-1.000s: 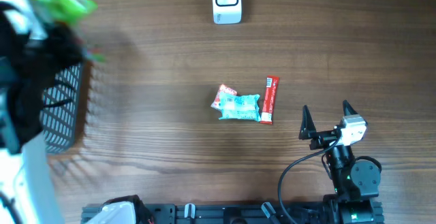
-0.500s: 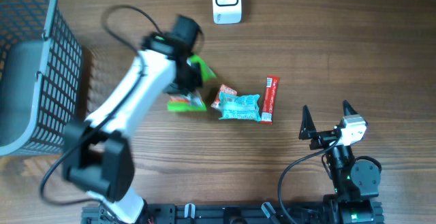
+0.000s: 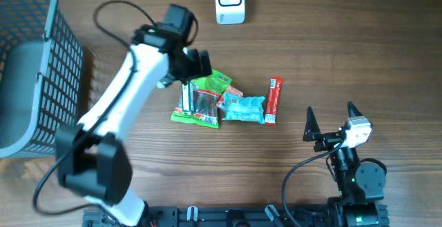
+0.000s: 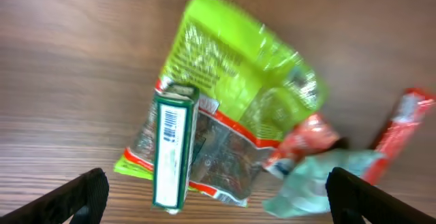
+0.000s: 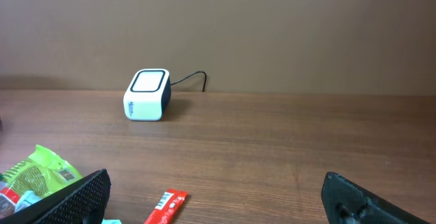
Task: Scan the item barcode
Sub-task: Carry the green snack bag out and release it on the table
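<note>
Green packet with barcode box was found flat on desk, robot-side of scanner. Box long axis was pointed roughly scanner-ward. Left claw was held wide, empty, directly above. Right claw was kept wide, farther off.

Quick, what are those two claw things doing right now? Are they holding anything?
Left gripper: jaws open, holding nothing; the green packet lies loose below it.
Right gripper: jaws open, holding nothing.
</note>
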`<state>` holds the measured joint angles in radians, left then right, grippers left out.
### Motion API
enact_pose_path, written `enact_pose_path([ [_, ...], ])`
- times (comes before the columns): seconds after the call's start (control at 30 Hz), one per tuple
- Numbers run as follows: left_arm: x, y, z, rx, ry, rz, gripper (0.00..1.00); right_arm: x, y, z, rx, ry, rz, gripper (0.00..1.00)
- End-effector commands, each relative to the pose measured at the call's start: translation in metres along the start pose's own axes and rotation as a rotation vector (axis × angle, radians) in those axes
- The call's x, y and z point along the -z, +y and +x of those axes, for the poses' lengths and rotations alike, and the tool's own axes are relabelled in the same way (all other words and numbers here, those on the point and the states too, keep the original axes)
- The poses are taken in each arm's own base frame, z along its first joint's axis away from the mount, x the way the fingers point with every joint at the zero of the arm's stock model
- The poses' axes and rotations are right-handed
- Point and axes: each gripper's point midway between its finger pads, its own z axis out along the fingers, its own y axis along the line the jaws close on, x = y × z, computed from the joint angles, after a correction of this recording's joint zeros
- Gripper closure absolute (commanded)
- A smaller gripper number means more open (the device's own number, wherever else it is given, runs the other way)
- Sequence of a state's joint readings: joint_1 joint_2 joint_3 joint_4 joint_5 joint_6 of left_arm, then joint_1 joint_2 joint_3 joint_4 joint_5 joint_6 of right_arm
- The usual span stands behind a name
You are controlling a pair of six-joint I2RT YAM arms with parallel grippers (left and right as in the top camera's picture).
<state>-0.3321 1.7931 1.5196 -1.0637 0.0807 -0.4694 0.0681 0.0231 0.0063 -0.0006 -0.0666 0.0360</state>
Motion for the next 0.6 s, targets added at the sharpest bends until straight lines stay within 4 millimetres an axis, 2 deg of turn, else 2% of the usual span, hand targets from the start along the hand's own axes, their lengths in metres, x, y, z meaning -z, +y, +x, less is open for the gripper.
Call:
enact_pose_path([
  [0.0,0.03,-0.004,-0.001,-0.028,-0.045,0.038,0.0,0.0,-0.002,0.0,0.009,0.0,0.01,0.0],
  [0.13,0.024,0.023,-0.001,-0.036,-0.045,-0.097,0.0,0.0,-0.002,0.0,0.009,0.0,0.01,0.0],
  [0.33,0.021,0.032,0.011,-0.029,0.012,-0.126,0.0,0.0,-0.002,0.0,0.009,0.0,0.01,0.0],
  [0.5,0.01,0.041,0.026,-0.048,0.068,-0.145,0.0,0.0,-0.002,0.0,0.009,0.0,0.01,0.0],
  [0.57,0.009,0.042,0.024,-0.034,0.071,-0.127,0.0,0.0,-0.002,0.0,0.009,0.0,0.01,0.0],
])
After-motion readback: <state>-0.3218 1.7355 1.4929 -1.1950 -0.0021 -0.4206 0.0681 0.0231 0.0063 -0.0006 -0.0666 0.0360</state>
